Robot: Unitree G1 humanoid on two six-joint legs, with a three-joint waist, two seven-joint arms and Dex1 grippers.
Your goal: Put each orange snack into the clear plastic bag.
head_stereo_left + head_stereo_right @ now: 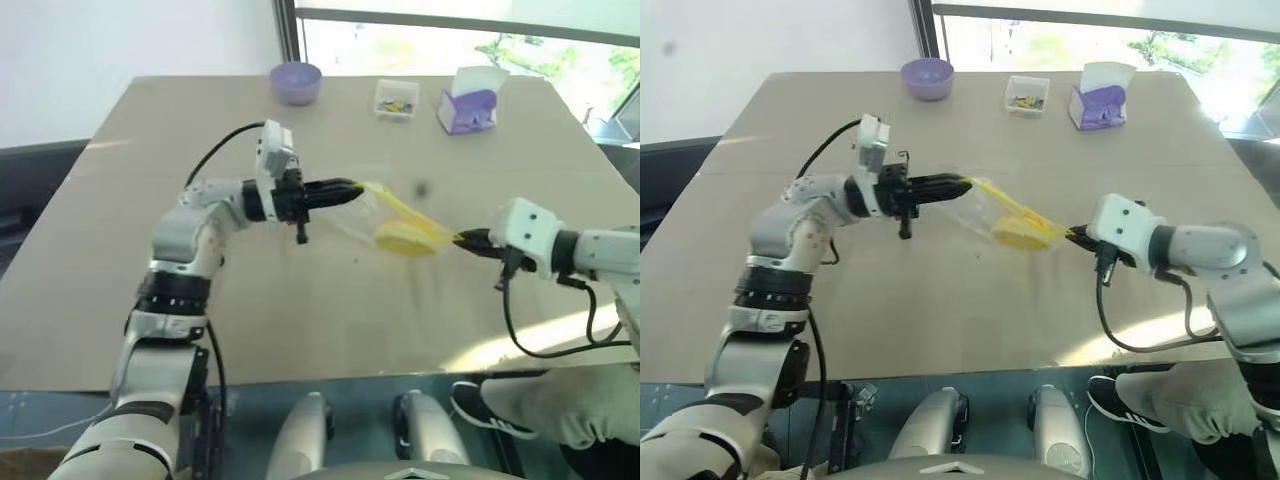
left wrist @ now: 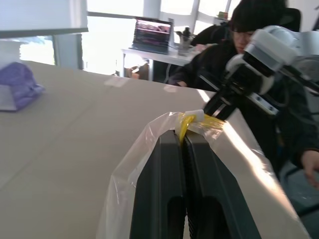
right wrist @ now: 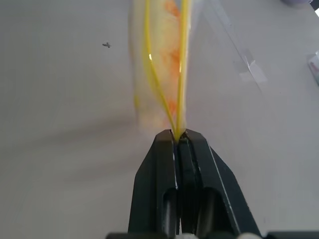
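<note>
- I see the orange snack [image 1: 403, 239] sitting inside the clear plastic bag [image 1: 992, 212], which hangs stretched above the table [image 1: 200, 310] between my two grippers.
- My left gripper [image 1: 352, 190] pinches one end of the bag's yellow seal strip [image 1: 415, 217], jaws pressed together on it.
- My right gripper [image 1: 466, 240] clamps the other end, jaws tight, the snack just beside its tips.
- The snack's pattern is blurred through the plastic.
- Well apart at the far edge: a purple bowl [image 1: 296, 82], a small clear box [image 1: 396, 99], a purple tissue holder [image 1: 467, 104].
- A person [image 2: 259, 64] sits past the table's side, partly hidden behind my right arm.
</note>
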